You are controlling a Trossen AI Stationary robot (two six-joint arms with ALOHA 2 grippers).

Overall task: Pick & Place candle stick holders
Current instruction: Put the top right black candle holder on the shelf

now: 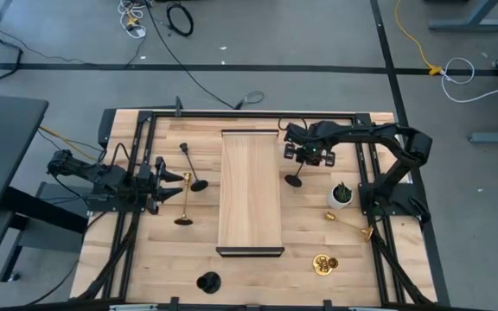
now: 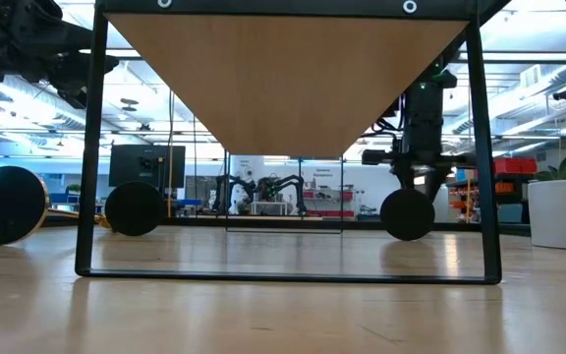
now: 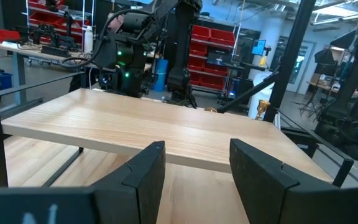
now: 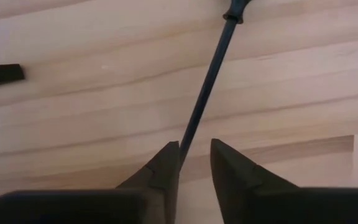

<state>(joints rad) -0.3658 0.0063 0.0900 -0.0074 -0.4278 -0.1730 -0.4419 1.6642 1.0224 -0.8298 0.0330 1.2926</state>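
Note:
A black candle stick holder [image 1: 296, 177] lies slanted just right of the raised wooden shelf [image 1: 251, 190], its round base [image 2: 408, 214] on the table. My right gripper [image 1: 309, 155] hovers over its stem, pointing down, fingers a narrow gap apart [image 4: 194, 152]. My left gripper [image 1: 158, 177] is open and empty at the table's left [image 3: 197, 162]. Beside it lie a gold holder [image 1: 184, 200] and a black holder [image 1: 193, 168]. More holders are on the table: gold [image 1: 348, 223], gold [image 1: 324, 264], black [image 1: 207, 282]. My right gripper comes from above with its fingers across the thin stem [image 4: 188, 127]. The stem runs up to the inner edge of one fingertip [image 4: 169, 162] and goes out of sight there. The other finger stands apart from it. Whether the first finger touches the stem, I cannot tell.
A small white pot with a green plant [image 1: 341, 195] stands right of the right gripper. The shelf stands on a black frame [image 2: 288, 277] in the table's middle. Black rails run along the table's left and right sides.

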